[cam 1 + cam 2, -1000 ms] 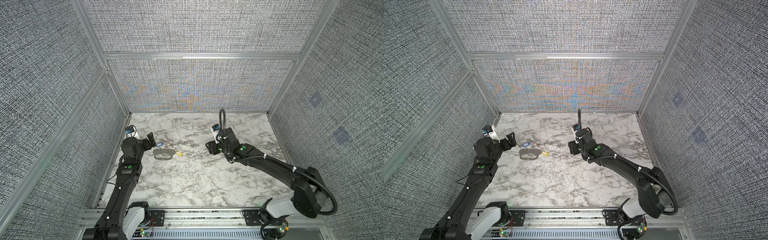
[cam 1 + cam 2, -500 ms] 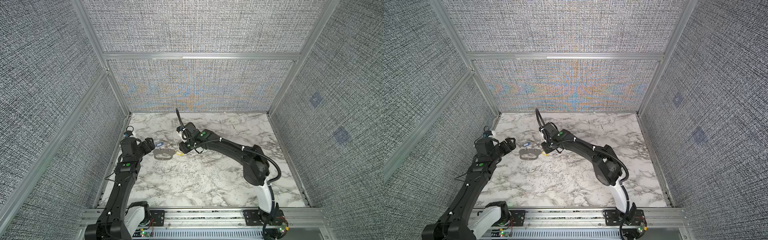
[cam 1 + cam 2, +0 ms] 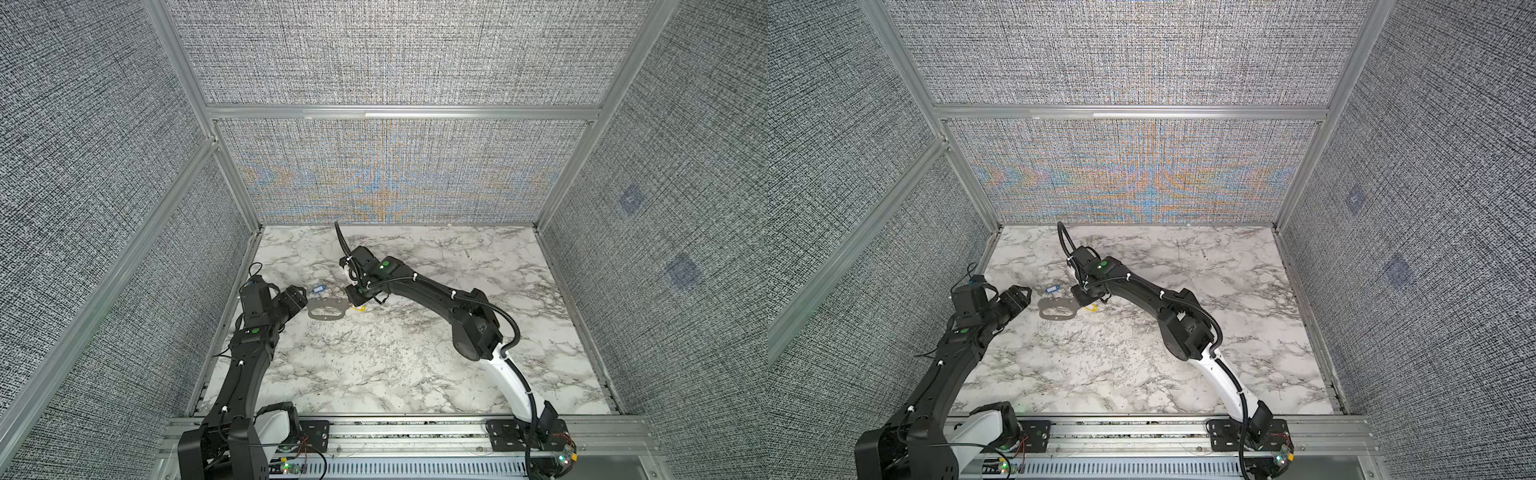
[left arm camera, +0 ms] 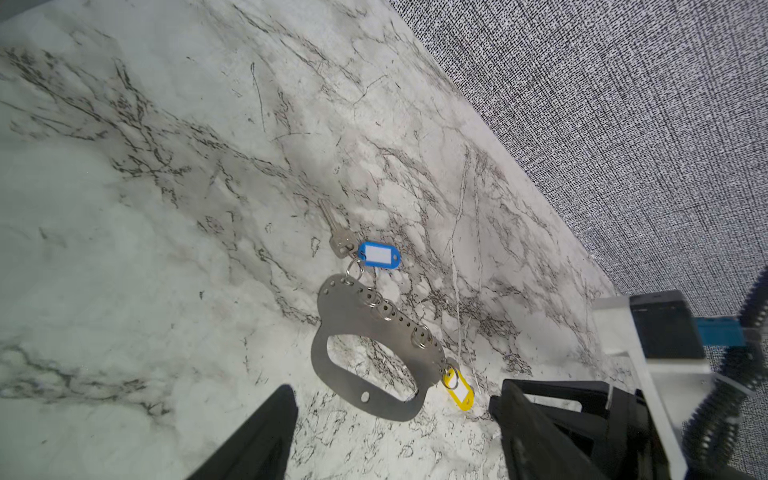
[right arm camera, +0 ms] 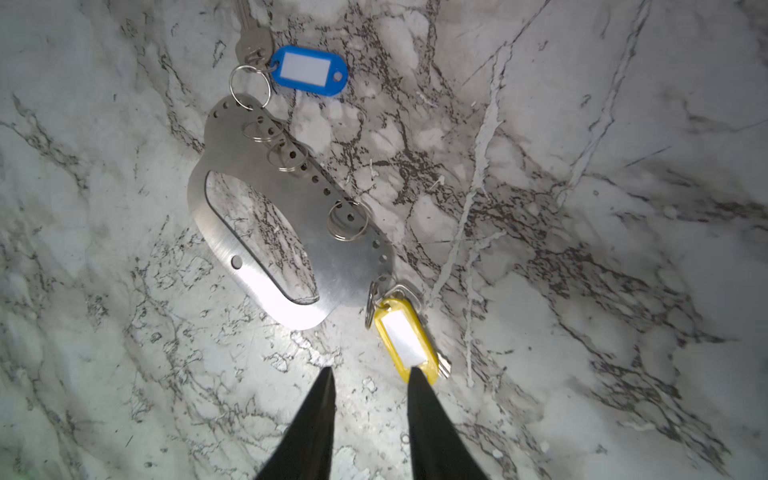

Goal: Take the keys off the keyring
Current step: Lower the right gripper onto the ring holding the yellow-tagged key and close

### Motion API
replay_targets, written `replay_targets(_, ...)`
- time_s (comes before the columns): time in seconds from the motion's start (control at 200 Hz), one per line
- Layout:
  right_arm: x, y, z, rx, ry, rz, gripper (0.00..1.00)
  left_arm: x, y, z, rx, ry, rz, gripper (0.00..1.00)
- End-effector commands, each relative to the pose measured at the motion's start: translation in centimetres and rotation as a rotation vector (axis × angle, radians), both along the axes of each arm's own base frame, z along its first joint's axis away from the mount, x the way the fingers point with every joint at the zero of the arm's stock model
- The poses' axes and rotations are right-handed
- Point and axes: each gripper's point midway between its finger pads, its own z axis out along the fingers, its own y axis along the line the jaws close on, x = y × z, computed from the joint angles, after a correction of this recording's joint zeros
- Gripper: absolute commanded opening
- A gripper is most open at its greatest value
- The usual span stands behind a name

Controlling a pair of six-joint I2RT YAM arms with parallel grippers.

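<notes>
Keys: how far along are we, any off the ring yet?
Done: nothing; the blue-tagged key and yellow-tagged key are both on the keyring. In hand: right gripper open, one of its fingers at the yellow-tagged key, nothing held; left gripper open by the keyring's end. Left: both to come off.

marble tabletop (image 3: 374, 374), grey woven walls (image 3: 395, 54), aluminium frame (image 3: 399, 112)

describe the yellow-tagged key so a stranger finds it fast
On the marble table, left of centre, lies a flat grey keyring. The yellow-tagged key sits at its end by the right hand; the other key has a blue tag.
</notes>
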Motion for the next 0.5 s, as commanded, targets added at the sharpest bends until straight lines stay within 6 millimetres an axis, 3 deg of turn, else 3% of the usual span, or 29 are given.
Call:
replay_targets(0.0, 0.1, 0.2, -0.2, -0.001, 0.009, -0.009, 0.32, 0.3, -0.1, 0.2, -0.004, -0.021, -0.006, 0.79)
replay_targets(0.49, 1.3, 1.6, -1.7, 0.011, 0.0, -0.02, 0.28, 0.2, 0.0, -0.9, -0.007, 0.016, 0.001, 0.78)
